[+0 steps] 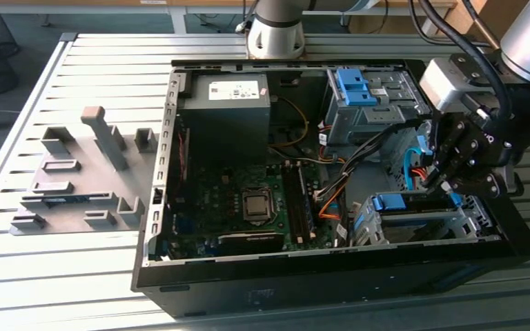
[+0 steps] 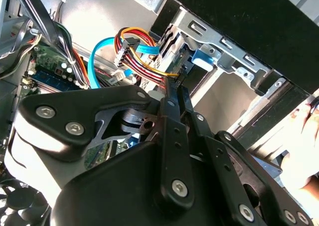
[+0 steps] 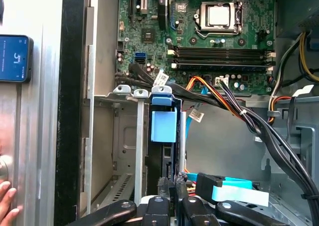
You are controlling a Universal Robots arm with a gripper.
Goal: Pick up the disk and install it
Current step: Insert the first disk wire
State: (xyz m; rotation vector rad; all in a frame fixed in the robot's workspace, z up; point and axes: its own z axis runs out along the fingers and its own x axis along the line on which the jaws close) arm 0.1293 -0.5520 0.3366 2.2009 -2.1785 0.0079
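Gripper (image 3: 172, 188), fingers together on a cable's plug, held it by the disk in the drive cage (image 3: 127, 136).

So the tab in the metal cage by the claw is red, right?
No, the tab is blue, not red. It does sit in the metal cage by the claw, as the first wrist view shows.
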